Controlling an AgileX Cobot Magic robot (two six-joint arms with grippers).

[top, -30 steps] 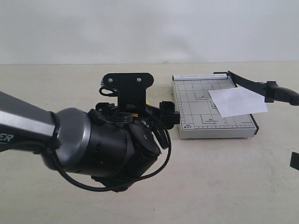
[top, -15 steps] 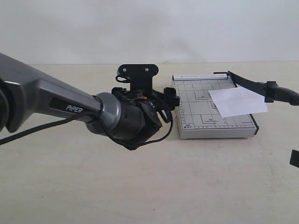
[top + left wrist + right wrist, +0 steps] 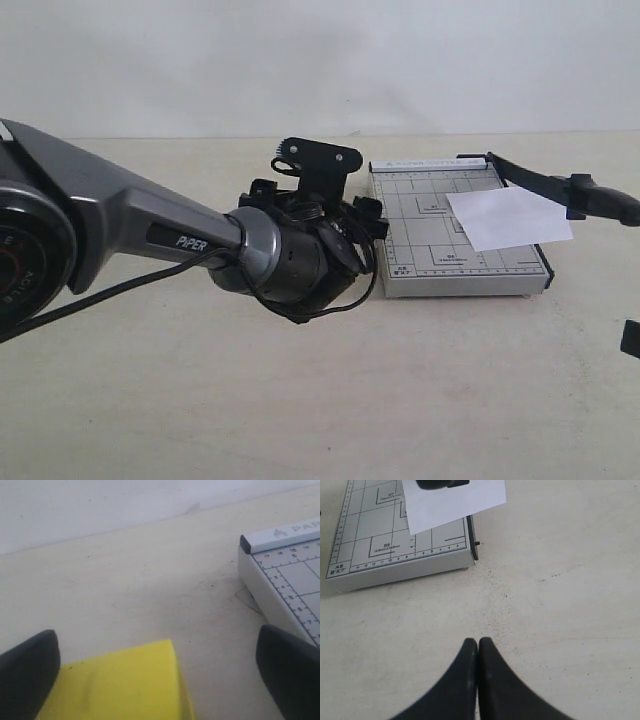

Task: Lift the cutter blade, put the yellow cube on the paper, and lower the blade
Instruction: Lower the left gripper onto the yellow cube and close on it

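On the pale worktop [image 3: 300, 400] below the white wall, your left arm had stretched out over the last second, taking its wrist from the near foreground up to the left edge of the grey cutter board [image 3: 420, 240]. The left gripper [image 3: 157, 645] stood released, fingers wide either side of the yellow cube [image 3: 120, 685], which appeared to sit on the worktop beside the board, not yet on the paper [image 3: 510, 218]. With the cutter blade [image 3: 560, 187] already raised and the right gripper [image 3: 478, 670] clenched on nothing, grasping the cube looked to be next.

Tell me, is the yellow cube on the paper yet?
No, the paper carries nothing, and the yellow cube sits within the open left gripper.
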